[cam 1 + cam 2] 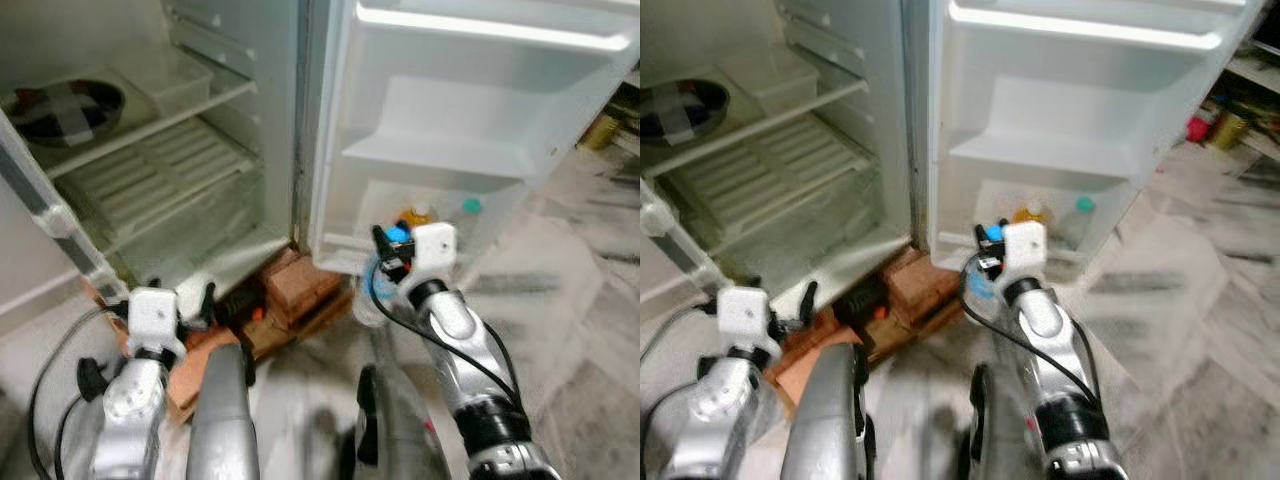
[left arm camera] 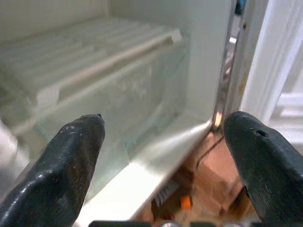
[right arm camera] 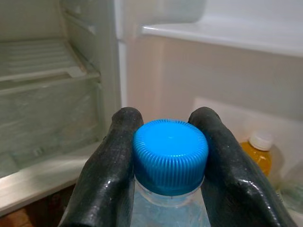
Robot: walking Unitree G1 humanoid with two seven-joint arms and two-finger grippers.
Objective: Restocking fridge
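My right gripper [image 3: 168, 142] is shut on the neck of a clear water bottle with a blue cap [image 3: 170, 155], held low in front of the open fridge door [image 1: 470, 150]. The cap [image 1: 397, 236] shows just left of the white wrist block. In the door's bottom rack stand an orange juice bottle [image 3: 258, 153] with a white cap and a bottle with a green cap [image 1: 471, 206]. My left gripper [image 2: 165, 156] is open, low before the fridge's glass crisper drawer [image 2: 118, 94], with nothing between its fingers.
The fridge body [image 1: 150, 150] stands open with white shelves; a dark round dish [image 1: 62, 108] sits on an upper shelf. Bricks [image 1: 300, 285] prop the fridge's base. Marbled floor [image 1: 570, 300] stretches to the right, with red and gold items [image 1: 1215, 125] on a side shelf.
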